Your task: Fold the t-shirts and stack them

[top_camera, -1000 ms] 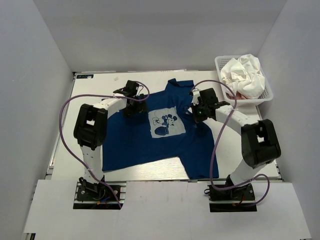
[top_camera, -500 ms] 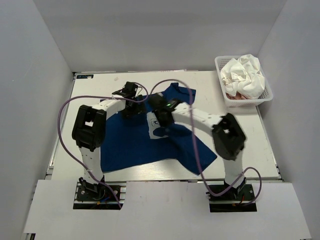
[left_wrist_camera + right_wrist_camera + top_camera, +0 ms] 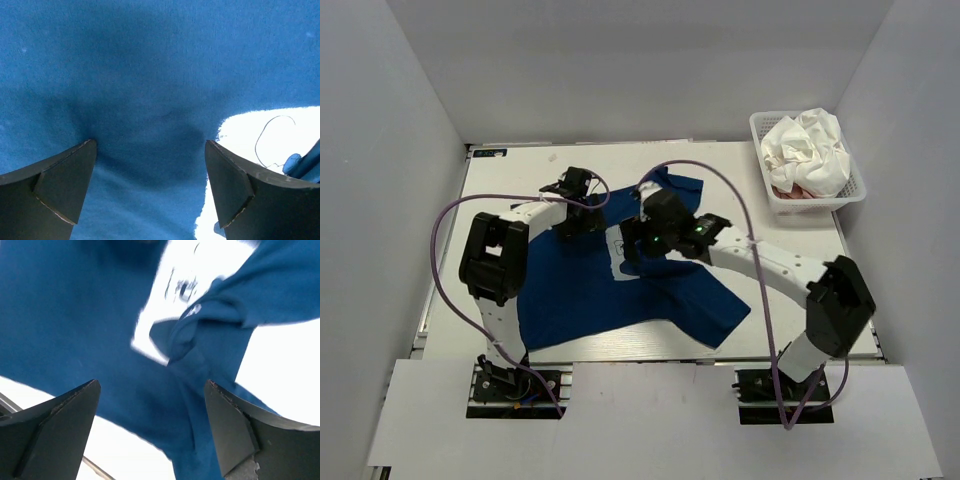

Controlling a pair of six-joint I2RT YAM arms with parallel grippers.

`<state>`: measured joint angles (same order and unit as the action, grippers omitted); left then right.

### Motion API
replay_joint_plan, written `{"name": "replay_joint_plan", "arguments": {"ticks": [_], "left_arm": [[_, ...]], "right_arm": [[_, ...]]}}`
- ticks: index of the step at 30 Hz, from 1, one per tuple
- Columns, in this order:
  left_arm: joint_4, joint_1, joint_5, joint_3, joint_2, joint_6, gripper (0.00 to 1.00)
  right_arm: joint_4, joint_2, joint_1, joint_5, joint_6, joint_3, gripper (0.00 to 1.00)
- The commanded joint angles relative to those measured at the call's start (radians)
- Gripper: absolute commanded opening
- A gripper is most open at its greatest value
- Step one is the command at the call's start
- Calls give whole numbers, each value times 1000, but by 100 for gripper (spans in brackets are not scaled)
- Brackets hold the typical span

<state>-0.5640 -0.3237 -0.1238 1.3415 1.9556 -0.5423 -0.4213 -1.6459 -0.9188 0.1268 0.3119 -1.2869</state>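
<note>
The navy blue t-shirt point(image 3: 575, 290) lies spread on the white table point(image 3: 790, 235), its right side folded over toward the middle so that only a strip of the pale chest print point(image 3: 617, 243) shows. My right gripper point(image 3: 634, 250) hovers open over that fold; in the right wrist view point(image 3: 150, 385) the bunched sleeve point(image 3: 200, 335) lies just beyond its fingers, apart from them. Open too, my left gripper point(image 3: 569, 222) stands over the shirt's upper left, blue cloth point(image 3: 150, 75) under its tips point(image 3: 150, 145). A crumpled white t-shirt point(image 3: 812, 145) fills the basket, with a bit of pink t-shirt point(image 3: 798, 190) under it.
The white mesh basket point(image 3: 757, 127) stands at the back right corner of the table. Purple cables point(image 3: 445, 240) loop out from both arms. Grey walls close in the table at the back and on both sides.
My right gripper swept left across the shirt, dragging its right sleeve side over the chest print, then opened and let the cloth go. The left gripper hardly moved.
</note>
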Motion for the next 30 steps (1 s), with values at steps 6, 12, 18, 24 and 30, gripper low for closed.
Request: {"name": "replay_joint_plan", "arguments": {"ticks": [6, 12, 18, 24, 30], "left_arm": [[-53, 6, -13, -67, -50, 13, 100], [-43, 6, -22, -67, -41, 13, 100], [-43, 6, -33, -67, -41, 22, 100], [-34, 6, -33, -67, -41, 31, 100], [-34, 6, -42, -76, -41, 31, 100]], "right_arm": [[200, -18, 219, -187, 73, 86, 75], [141, -152, 219, -24, -95, -5, 75], [191, -247, 221, 12, -96, -34, 70], [274, -311, 218, 120, -68, -57, 60], [322, -361, 224, 267, -30, -78, 27]]}}
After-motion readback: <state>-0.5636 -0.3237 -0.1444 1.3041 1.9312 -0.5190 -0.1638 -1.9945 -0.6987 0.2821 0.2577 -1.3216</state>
